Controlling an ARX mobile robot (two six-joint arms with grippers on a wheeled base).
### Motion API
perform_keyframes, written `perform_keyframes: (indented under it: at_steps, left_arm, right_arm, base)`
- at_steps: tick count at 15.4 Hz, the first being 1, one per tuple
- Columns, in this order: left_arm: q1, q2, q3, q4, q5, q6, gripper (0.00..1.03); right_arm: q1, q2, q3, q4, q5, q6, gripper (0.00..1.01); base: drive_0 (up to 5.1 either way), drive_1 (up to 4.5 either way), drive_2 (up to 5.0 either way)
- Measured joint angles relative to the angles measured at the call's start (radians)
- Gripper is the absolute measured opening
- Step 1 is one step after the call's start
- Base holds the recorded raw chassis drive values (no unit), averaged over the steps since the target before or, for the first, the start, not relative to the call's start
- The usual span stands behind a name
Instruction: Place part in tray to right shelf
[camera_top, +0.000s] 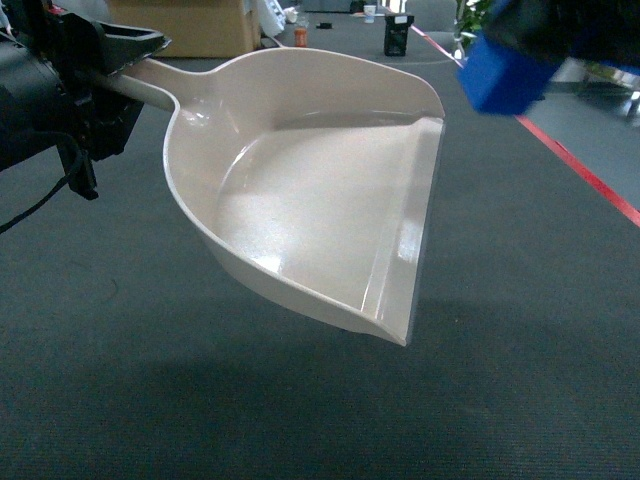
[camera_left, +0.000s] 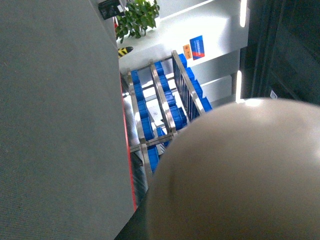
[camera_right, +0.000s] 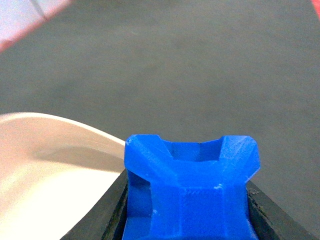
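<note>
The tray, a beige dustpan-shaped scoop, hangs in the air above the carpet with its wide lip to the right. Its long handle runs up left into my left gripper, which is shut on it. In the left wrist view the tray fills the lower right as a blurred beige mass and hides the jaws. The part, a small bright blue block, hangs just beyond the tray's upper right corner. My right gripper is shut on the part, with black fingers on both sides. The tray's rim lies to its left.
Dark grey carpet with a red floor line running along the right. A silver steel shelf rack holding blue crates stands beyond that line, with a potted plant behind it. A cardboard box and small items sit far back.
</note>
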Motion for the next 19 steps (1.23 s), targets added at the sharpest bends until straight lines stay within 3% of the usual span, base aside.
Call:
perform_keyframes:
  at_steps: [2, 5, 6, 7, 8, 11, 16, 17, 18, 19]
  left_arm:
    - [0.0, 0.0, 0.0, 0.0, 0.0, 0.0, 0.16]
    - [0.0, 0.0, 0.0, 0.0, 0.0, 0.0, 0.16]
    - [0.0, 0.0, 0.0, -0.003, 0.0, 0.016, 0.16]
    - [0.0, 0.0, -0.002, -0.008, -0.002, 0.021, 0.16]
    - [0.003, 0.0, -0.002, -0.001, -0.002, 0.021, 0.16]
    - [0.002, 0.0, -0.002, -0.002, 0.0, 0.021, 0.16]
    - [0.002, 0.0, -0.002, 0.0, 0.0, 0.021, 0.15]
    - [0.002, 0.0, -0.002, 0.0, 0.0, 0.021, 0.15]
    - [0.002, 0.0, -0.002, 0.0, 0.0, 0.021, 0.15]
    - [0.002, 0.0, -0.002, 0.0, 0.001, 0.021, 0.15]
  right_arm:
    - [0.121, -0.026, 0.048, 0.002, -0.05, 0.063, 0.46]
    - [0.264, 0.144, 0.134, -0.064, -0.034, 0.131, 0.46]
    - [0.284, 0.203, 0.166, -0.092, -0.024, 0.138, 0.47]
    - [0.293, 0.222, 0.178, -0.078, 0.003, 0.143, 0.65]
    - [0.291, 0.214, 0.171, -0.04, 0.016, 0.142, 0.72]
    - [0.278, 0.043, 0.051, 0.074, 0.092, 0.092, 1.0]
    - [0.236, -0.312, -0.165, 0.155, 0.189, -0.091, 0.98]
    - [0.253, -0.38, -0.198, 0.12, 0.344, -0.118, 0.88]
    - [0.245, -0.443, -0.259, 0.15, 0.442, -0.134, 0.79]
    - [0.2, -0.509, -0.344, 0.183, 0.496, -0.141, 0.68]
  base:
    - [0.0, 0.0, 0.0]
    - [0.0, 0.0, 0.0]
    - [0.0, 0.0, 0.0]
    - [0.0, 0.0, 0.0]
    - [0.0, 0.0, 0.0]
    - [0.0, 0.0, 0.0]
    - [0.0, 0.0, 0.0]
    - [0.0, 0.0, 0.0]
    - [0.0, 0.0, 0.0]
    - [0.0, 0.0, 0.0]
